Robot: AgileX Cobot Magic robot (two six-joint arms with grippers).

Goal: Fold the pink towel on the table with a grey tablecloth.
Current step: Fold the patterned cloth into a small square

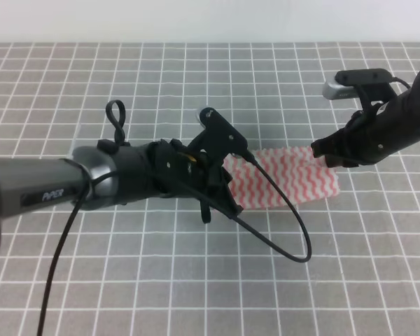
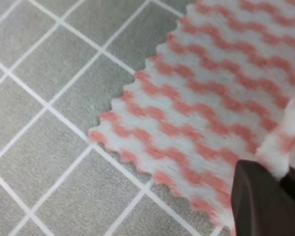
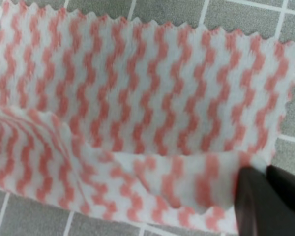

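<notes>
1. The pink towel point(image 1: 287, 178) lies near the middle of the table with a grey tablecloth point(image 1: 196, 280), between the two arms.
2. The left gripper point(image 1: 220, 185) sits at the towel's left edge; in the left wrist view a dark fingertip point(image 2: 265, 206) is pressed against a lifted flap of towel point(image 2: 285, 142), so the jaws look closed on the cloth (the second finger is mostly out of frame).
3. The right gripper point(image 1: 322, 154) meets the towel's far right corner; the right wrist view shows its fingertips point(image 3: 270, 196) nearly together, pinching a folded-over edge of towel point(image 3: 137, 123).
4. A black cable point(image 1: 294, 231) loops from the left arm over the towel's near edge.
</notes>
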